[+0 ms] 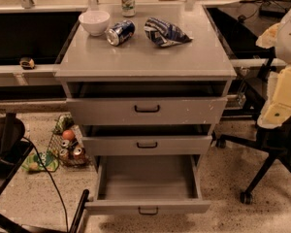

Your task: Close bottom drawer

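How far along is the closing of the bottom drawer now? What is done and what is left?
Done: nothing visible yet; the bottom drawer stands pulled far out, its grey interior exposed. In hand: the gripper is at the right edge of the view, apart from the drawer's handle. Left: reach the front panel and push it in.

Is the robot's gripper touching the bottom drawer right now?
Apart. The camera view shows the gripper at the right edge, floor between it and the open bottom drawer.

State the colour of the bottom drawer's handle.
The handle is dark, nearly black, camera view; the tool is at the right edge.
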